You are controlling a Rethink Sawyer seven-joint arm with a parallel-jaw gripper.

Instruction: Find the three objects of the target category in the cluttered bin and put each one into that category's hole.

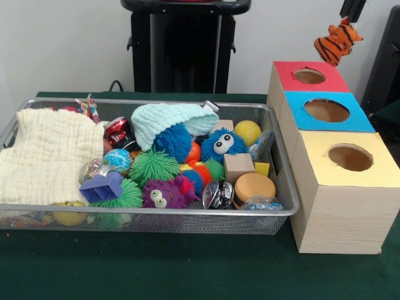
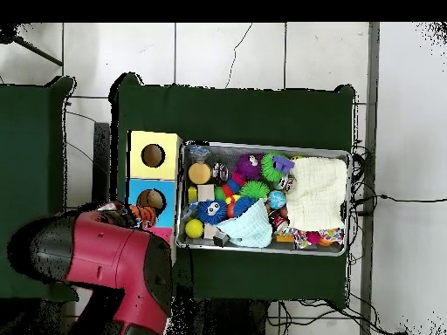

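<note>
Cluttered bin (image 1: 278,209) first: in the front view you see the silver mesh basket on the green table (image 1: 187,269), just left of three wooden boxes. Its left end is covered by a cream knitted cloth (image 1: 44,156); a mint knitted cloth (image 1: 165,119) lies at the far middle. Between them and to the right are spiky balls, a blue fuzzy ball with eyes (image 1: 223,144), a purple one with eyes (image 1: 159,195), a yellow ball (image 1: 247,132), a wooden cube (image 1: 238,166) and a round tan lid (image 1: 254,186). The boxes run from far to near: red-topped box (image 1: 331,80), blue-topped box (image 1: 359,119), yellow-topped box (image 1: 387,169), each with a round hole. Above the red one, at the upper right, the gripper (image 1: 347,19) has its fingers clamped on a striped orange tiger toy (image 1: 336,41) hanging in the air.

From overhead you find the bin (image 2: 262,146) right of the boxes, with the cream cloth (image 2: 319,188) at its right end. The red arm (image 2: 105,262) reaches in from the lower left and covers the red box; the tiger toy (image 2: 150,214) shows at its tip, at the near edge of the blue top (image 2: 140,188).
</note>
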